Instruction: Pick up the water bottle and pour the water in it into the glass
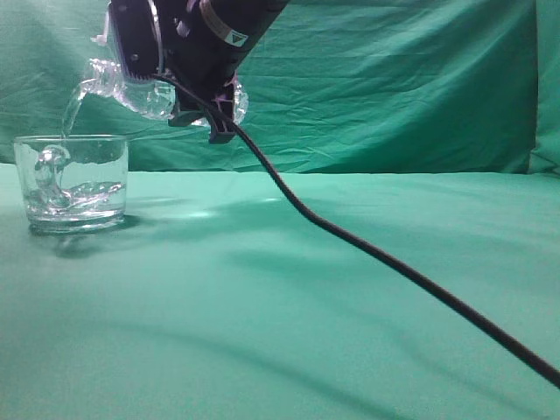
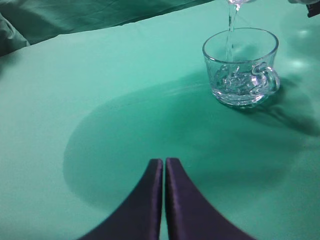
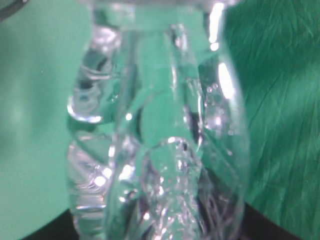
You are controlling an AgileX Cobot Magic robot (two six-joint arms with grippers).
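Clear ribbed water bottle (image 1: 131,87), clear glass (image 1: 74,182), plain green cloth (image 1: 306,297), black cable (image 1: 394,267).

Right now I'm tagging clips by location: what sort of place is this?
Likely a staged test bench, no kitchen: green cloth covers the table, a green backdrop hangs behind, and a cable trails across.

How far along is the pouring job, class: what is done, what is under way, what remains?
Done: the right tool has lifted the water bottle and tipped it over the glass. Under way: a stream of water falls into the glass, which is only shallowly filled. Left: emptying the bottle. The left tool sits shut, uninvolved.
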